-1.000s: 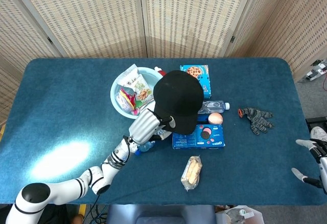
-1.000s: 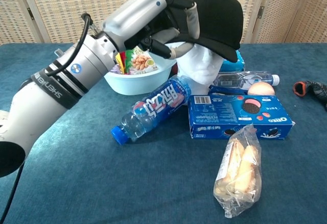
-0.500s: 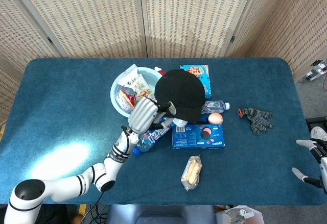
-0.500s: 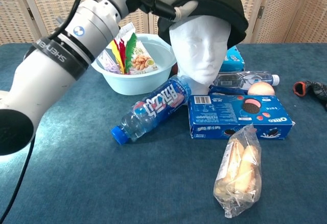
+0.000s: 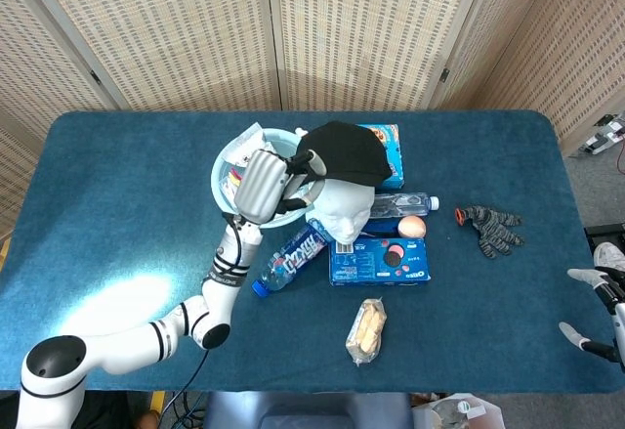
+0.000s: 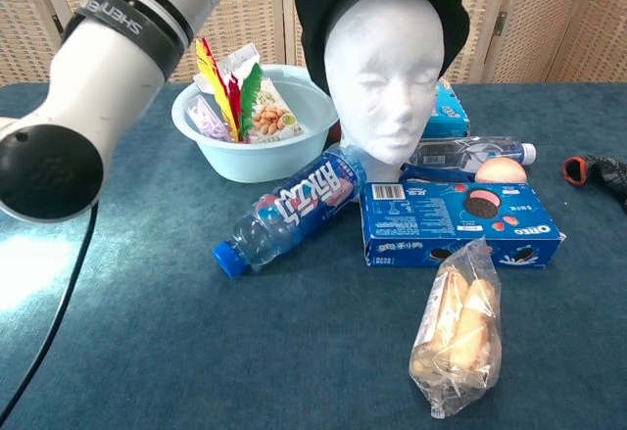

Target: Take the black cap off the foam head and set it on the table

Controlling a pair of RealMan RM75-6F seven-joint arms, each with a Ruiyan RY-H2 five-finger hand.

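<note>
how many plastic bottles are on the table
2. A blue-capped drink bottle lies in front of the light blue bowl; a clear water bottle lies behind the Oreo box. Others may be hidden behind the foam head.

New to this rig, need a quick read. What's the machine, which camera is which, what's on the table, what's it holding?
It is a two-armed robot with three-finger hands, steered remotely by a person. One picture looks down from its head, the other looks forward from its chest.

In the head view the left hand grips the edge of the black cap, which sits tipped back on the white foam head, leaving the face bare. The right hand rests open at the table's right edge, holding nothing.

On the blue table lie a light blue bowl of snack packets, a drink bottle on its side, an Oreo box, a bag of bread, a clear water bottle, a peach-coloured ball and a glove.
</note>
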